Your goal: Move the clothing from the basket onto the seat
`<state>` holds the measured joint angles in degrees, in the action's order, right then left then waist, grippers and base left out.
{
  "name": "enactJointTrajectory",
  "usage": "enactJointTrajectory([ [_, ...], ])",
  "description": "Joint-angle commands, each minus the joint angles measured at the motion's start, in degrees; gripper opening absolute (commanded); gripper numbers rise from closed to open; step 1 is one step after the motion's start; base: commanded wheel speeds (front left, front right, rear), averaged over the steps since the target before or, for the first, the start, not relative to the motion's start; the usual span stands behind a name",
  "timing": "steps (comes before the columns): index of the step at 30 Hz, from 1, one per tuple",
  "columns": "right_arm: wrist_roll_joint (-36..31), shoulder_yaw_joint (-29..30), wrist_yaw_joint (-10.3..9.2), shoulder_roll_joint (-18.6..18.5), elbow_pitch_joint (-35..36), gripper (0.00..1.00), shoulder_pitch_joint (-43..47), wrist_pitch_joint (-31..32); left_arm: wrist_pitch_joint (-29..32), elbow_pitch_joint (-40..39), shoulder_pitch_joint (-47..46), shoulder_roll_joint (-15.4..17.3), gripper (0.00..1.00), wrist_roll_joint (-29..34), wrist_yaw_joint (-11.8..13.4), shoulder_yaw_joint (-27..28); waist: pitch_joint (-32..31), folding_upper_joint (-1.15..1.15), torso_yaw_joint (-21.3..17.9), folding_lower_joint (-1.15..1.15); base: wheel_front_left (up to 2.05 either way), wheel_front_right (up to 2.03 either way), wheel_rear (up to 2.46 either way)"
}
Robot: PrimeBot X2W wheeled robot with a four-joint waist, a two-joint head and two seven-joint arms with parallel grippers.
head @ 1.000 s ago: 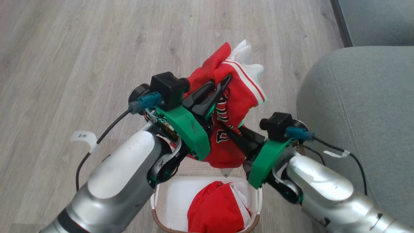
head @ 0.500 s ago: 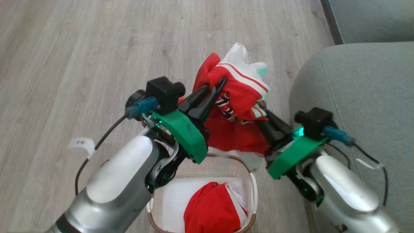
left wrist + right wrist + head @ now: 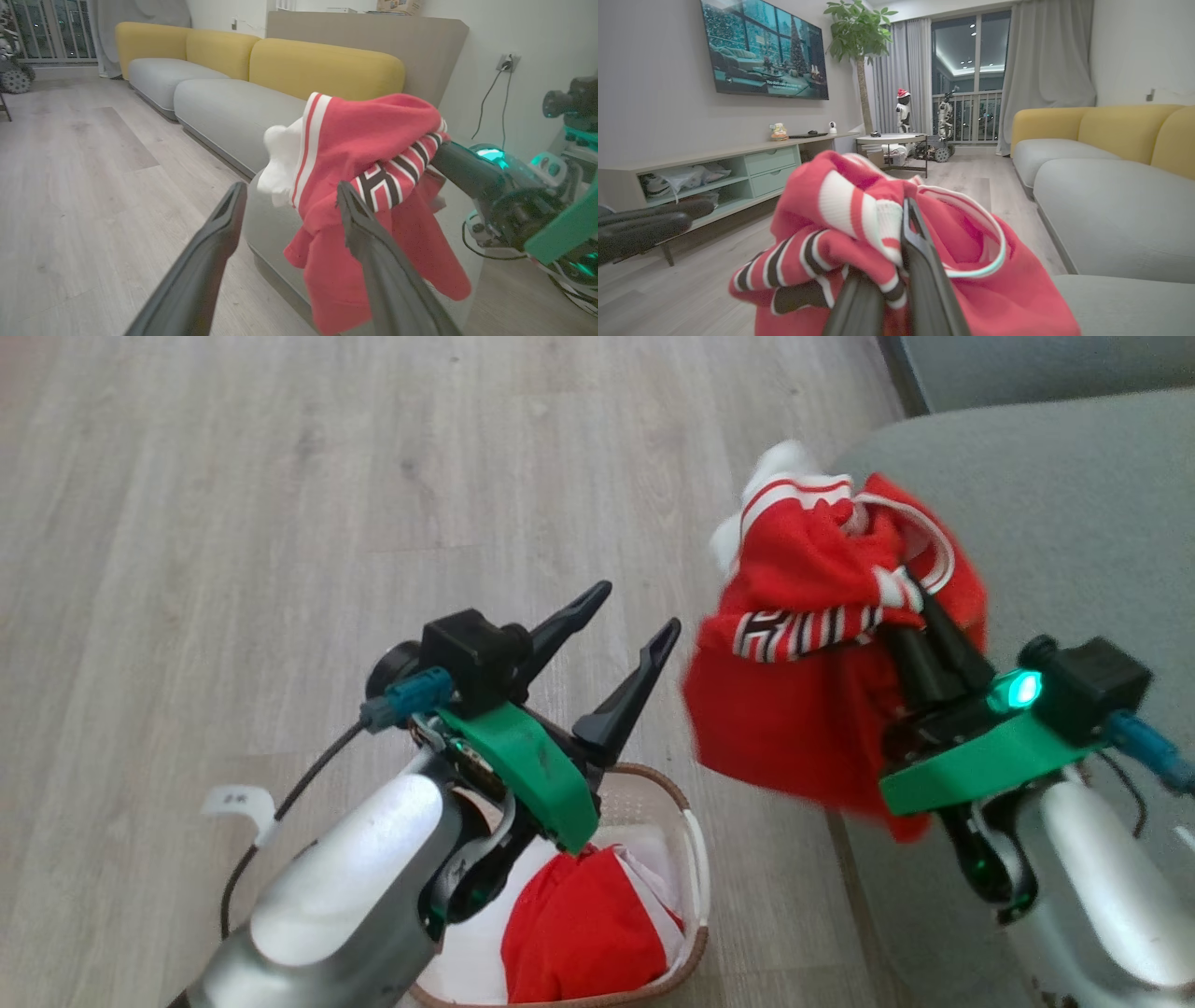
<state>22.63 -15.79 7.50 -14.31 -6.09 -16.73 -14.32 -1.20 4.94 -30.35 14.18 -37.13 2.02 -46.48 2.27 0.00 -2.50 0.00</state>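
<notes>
My right gripper is shut on a bunched red jersey with white striped trim and black, white-edged letters. It holds the jersey in the air at the rounded edge of the grey-green seat. To the jersey's left my left gripper stands open and empty, above the far end of the basket. A second red garment lies in the basket. The left wrist view has the open left gripper before the hanging jersey. In the right wrist view, the right gripper pinches the jersey.
Pale wood floor spreads to the left and ahead of the basket. The sofa has yellow backrests and more grey cushions. A low TV console, a round table and a plant stand across the room.
My left gripper has opened and let go of the jersey. My right gripper has carried the jersey rightward to the seat's edge. The head camera has turned right.
</notes>
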Motion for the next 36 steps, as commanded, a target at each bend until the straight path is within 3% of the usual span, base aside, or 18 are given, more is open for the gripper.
enactJointTrajectory([
  [1, -0.38, 0.01, -0.01, -0.24, 2.64, 0.00, -0.82, -0.67, -0.59, -2.22, -2.01, 1.11, 1.00, 0.21, -0.07, 1.92, 0.67, 0.00, -1.15, 0.00, 0.00, 0.00, 0.00],
  [17, -0.98, 8.82, -0.01, 0.71, 10.70, 0.00, 4.05, -0.68, -3.03, -3.49, -1.99, 2.34, 1.00, 2.98, -0.31, 0.18, 2.84, 0.00, -12.91, 0.00, 0.00, 0.00, 0.00],
  [26, -0.78, 10.13, -0.01, 1.18, 13.75, 0.00, 5.88, -0.68, -3.41, -3.53, -1.83, 2.61, 1.00, 3.44, 0.09, -0.33, 3.31, 0.00, -19.44, 0.00, 0.00, 0.00, 0.00],
  [36, 0.83, 11.70, -0.01, 2.08, 15.94, 0.00, 7.29, -0.68, -3.48, -3.62, -2.68, 2.69, 1.00, 4.29, 0.33, -1.02, 4.65, 0.00, -22.85, 0.00, 0.00, 0.00, 0.00],
])
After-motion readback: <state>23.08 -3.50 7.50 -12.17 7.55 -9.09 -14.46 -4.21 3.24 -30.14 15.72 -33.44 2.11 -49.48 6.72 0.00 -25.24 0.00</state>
